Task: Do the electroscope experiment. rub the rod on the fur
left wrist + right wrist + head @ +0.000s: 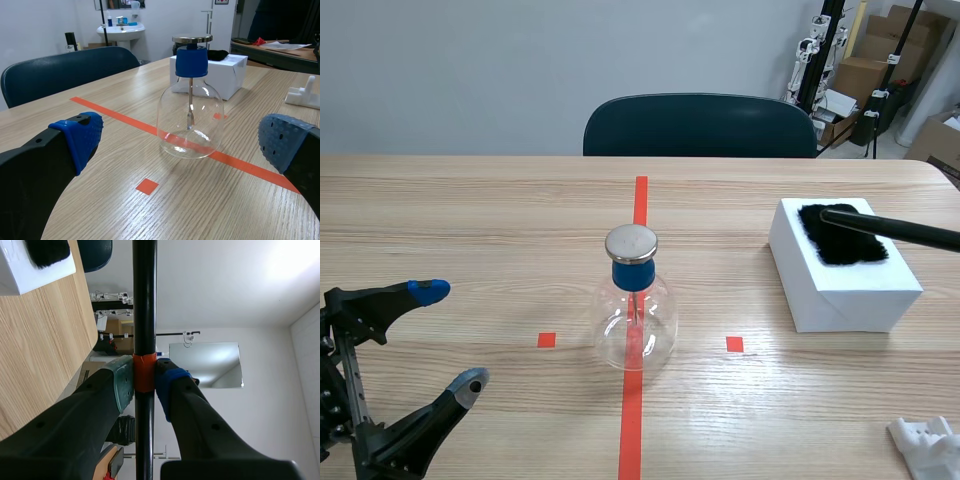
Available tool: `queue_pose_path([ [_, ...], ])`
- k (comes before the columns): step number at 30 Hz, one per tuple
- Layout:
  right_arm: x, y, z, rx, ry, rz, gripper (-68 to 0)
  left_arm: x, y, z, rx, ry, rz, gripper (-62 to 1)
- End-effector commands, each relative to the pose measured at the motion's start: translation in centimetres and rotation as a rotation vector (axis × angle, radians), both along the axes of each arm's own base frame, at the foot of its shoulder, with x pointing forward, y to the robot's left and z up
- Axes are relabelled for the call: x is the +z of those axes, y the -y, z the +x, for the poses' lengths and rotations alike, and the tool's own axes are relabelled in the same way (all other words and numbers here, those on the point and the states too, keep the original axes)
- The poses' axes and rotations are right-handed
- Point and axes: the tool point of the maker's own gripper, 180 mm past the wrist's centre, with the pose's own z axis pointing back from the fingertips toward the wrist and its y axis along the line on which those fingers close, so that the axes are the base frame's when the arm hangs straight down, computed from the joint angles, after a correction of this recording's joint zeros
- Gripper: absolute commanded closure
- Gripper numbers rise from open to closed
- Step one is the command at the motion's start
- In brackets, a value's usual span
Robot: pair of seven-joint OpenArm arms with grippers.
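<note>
A black rod (pixel 890 227) comes in from the right edge, its tip lying on the black fur (pixel 841 235) atop a white box (pixel 845 283). In the right wrist view my right gripper (pixel 144 381) is shut on the rod (pixel 144 300) at an orange tape band, and the fur (pixel 47 251) shows beyond on the box. The glass electroscope flask (pixel 635 322) with blue stopper and metal disc stands on the centre tape line. My left gripper (pixel 442 336) is open at the near left, the flask (pixel 190 120) ahead of its blue pads (pixel 82 137).
A dark chair (pixel 700 125) stands behind the table's far edge. A white holder (pixel 930 447) lies at the near right corner. Cardboard boxes and stands fill the back right of the room.
</note>
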Motion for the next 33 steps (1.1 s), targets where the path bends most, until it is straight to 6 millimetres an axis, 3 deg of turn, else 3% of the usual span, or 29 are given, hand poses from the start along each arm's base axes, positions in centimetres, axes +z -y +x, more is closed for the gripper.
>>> queue_pose_path([
  [1,0.80,-0.14,0.12,0.011,0.024,-0.005,-0.4,0.71,-0.18,0.24,0.003,0.022,-0.018,-62.3],
  [33,1.36,0.13,0.66,0.011,0.042,-0.018,-0.4,0.71,-0.18,0.24,0.003,0.022,-0.018,-62.3],
])
